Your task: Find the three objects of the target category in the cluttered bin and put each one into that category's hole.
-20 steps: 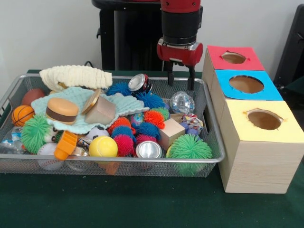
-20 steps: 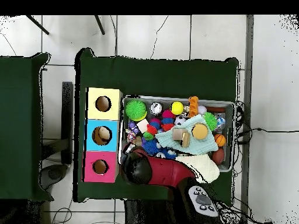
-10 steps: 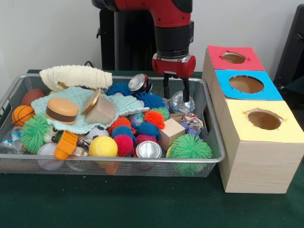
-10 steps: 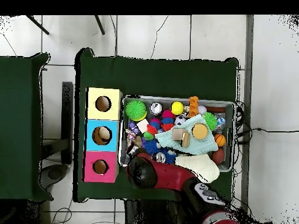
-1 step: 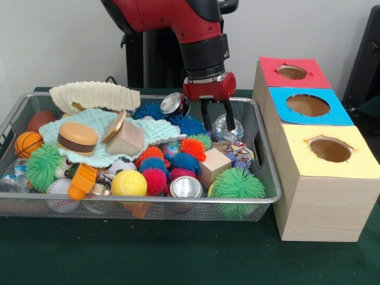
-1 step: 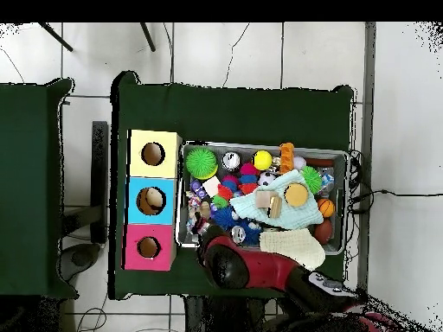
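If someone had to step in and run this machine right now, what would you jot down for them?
Gripper: open, empty, fingers down around the clear glittery ball at the wire bin's far end.
Bin: crowded with spiky balls, cans, wooden blocks, cloths and a toy burger.
Boxes: red hole and yellow hole look empty; the overhead view shows something pale in the blue hole.
Left: grasping, lifting and dropping into a hole.

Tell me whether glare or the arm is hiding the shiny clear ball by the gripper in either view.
Front view: the shiny clear faceted ball sparkles with highlights but stays readable between the open gripper fingers. Overhead view: the red and black arm leaves that bin corner in view, so the gripper and part of the ball are showing.
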You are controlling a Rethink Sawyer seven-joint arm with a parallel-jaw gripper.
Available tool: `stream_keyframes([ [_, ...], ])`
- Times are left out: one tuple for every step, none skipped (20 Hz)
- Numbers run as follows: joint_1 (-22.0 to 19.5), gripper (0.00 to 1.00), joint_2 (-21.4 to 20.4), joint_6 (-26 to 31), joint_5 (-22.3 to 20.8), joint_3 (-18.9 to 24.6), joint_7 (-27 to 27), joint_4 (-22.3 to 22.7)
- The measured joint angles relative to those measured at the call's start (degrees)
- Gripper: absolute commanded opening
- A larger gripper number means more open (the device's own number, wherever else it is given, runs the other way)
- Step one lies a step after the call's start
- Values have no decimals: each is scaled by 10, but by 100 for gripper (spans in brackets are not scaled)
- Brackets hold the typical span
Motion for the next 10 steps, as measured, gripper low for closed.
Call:
stream_keyframes([
  [-6, 100, 2, 0, -4, 4, 0, 1],
  [-24, 100, 10, 0, -18, 19, 0, 4],
  [-29, 100, 12, 0, -21, 23, 0, 5],
  [-37, 100, 16, 0, -27, 28, 0, 5],
  [-46, 100, 20, 0, -32, 35, 0, 5],
  [-56, 100, 24, 0, -38, 41, 0, 5],
  [-61, 100, 26, 0, -41, 45, 0, 5],
  [-65, 100, 29, 0, -44, 48, 0, 5],
  [-77, 100, 35, 0, -51, 57, 0, 5],
  [-86, 100, 40, 0, -56, 62, 0, 5],
])
